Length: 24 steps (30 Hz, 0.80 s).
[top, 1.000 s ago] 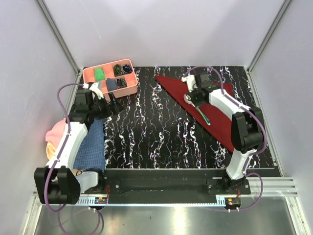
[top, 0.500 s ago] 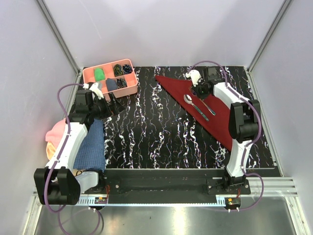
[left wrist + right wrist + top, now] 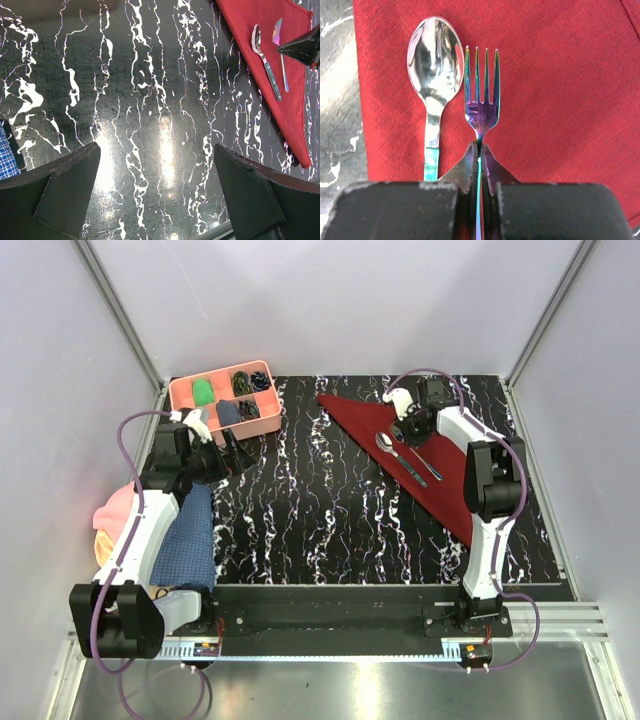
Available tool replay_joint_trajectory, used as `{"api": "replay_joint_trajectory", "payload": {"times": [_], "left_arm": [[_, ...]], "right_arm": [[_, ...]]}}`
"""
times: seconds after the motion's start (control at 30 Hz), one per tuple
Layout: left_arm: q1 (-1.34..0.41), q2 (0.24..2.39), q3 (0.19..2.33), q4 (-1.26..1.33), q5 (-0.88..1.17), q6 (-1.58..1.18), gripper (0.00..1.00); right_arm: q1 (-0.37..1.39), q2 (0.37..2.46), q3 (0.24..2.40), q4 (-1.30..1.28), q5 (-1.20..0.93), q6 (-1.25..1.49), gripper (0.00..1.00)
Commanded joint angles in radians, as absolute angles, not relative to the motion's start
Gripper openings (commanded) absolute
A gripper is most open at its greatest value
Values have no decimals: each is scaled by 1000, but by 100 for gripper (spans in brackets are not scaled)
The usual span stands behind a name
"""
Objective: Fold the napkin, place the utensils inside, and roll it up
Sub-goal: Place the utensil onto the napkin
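Right tool (image 3: 480, 155) pinched on fork (image 3: 481, 95) handle; fork parallel, just right of spoon (image 3: 434, 75), on napkin (image 3: 570, 100). Left tool (image 3: 157, 172) wide, far left of frame.

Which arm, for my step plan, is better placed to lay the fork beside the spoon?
Right: the right claw grips the fork beside the spoon on the napkin; the left claw hangs open far away.

Your left arm (image 3: 140, 530) and right arm (image 3: 487, 560) are white shells with black joints (image 3: 497, 485) and bases (image 3: 115, 622). A purple cable (image 3: 122, 435) loops along each. The left gripper (image 3: 155, 155) has dark grey, wedge-shaped fingers (image 3: 65, 190).
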<state>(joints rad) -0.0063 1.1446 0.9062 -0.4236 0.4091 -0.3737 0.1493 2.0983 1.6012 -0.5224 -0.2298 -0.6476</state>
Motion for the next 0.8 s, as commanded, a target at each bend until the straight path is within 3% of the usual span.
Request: {"api": "replay_joint_trajectory", "payload": {"times": [0.0, 0.77], "left_arm": [[-2, 1123, 899, -376, 439, -376, 99], [-2, 1120, 896, -371, 456, -385, 99]], "right_arm": [[149, 2129, 1674, -555, -262, -621, 0], [150, 2233, 1812, -673, -270, -512, 1]]}}
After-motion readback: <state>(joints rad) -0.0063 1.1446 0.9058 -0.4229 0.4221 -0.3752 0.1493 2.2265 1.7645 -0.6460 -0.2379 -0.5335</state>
